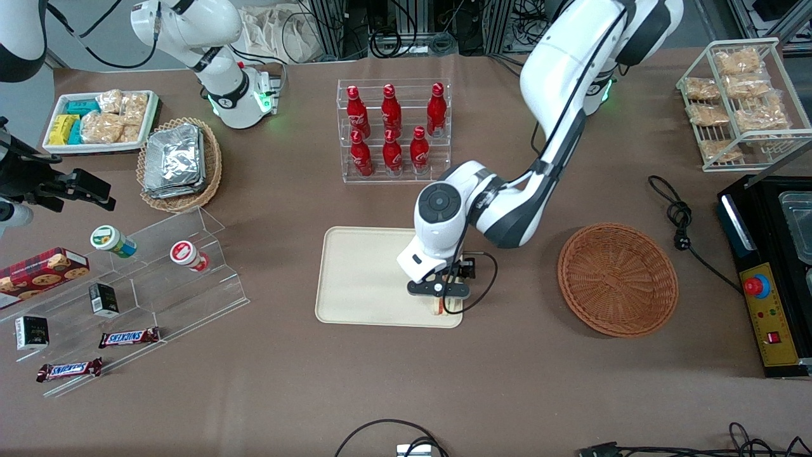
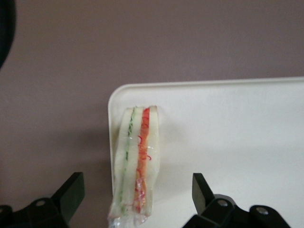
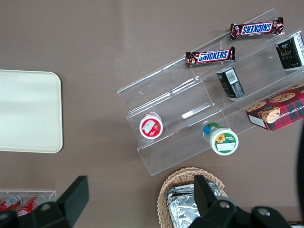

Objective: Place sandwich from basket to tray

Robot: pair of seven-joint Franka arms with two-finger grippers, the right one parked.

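Observation:
The sandwich (image 2: 135, 164), a wrapped white wedge with green and red filling lines, stands on its edge on the cream tray (image 2: 228, 128), at the tray's corner nearest the front camera on the basket's side. My gripper (image 2: 137, 183) hangs directly over it and is open, with the black fingers (image 2: 71, 194) spread well clear on both sides and touching nothing. From the front, the gripper (image 1: 438, 298) covers most of the sandwich (image 1: 436, 310) on the tray (image 1: 361, 279). The reddish-brown basket (image 1: 618, 279) sits beside the tray toward the working arm's end, with nothing in it.
A clear rack of red bottles (image 1: 393, 130) stands farther from the front camera than the tray. A black cable (image 1: 682, 222) and a black machine (image 1: 771, 273) lie past the basket. A clear stepped stand with snacks (image 1: 139, 279) is toward the parked arm's end.

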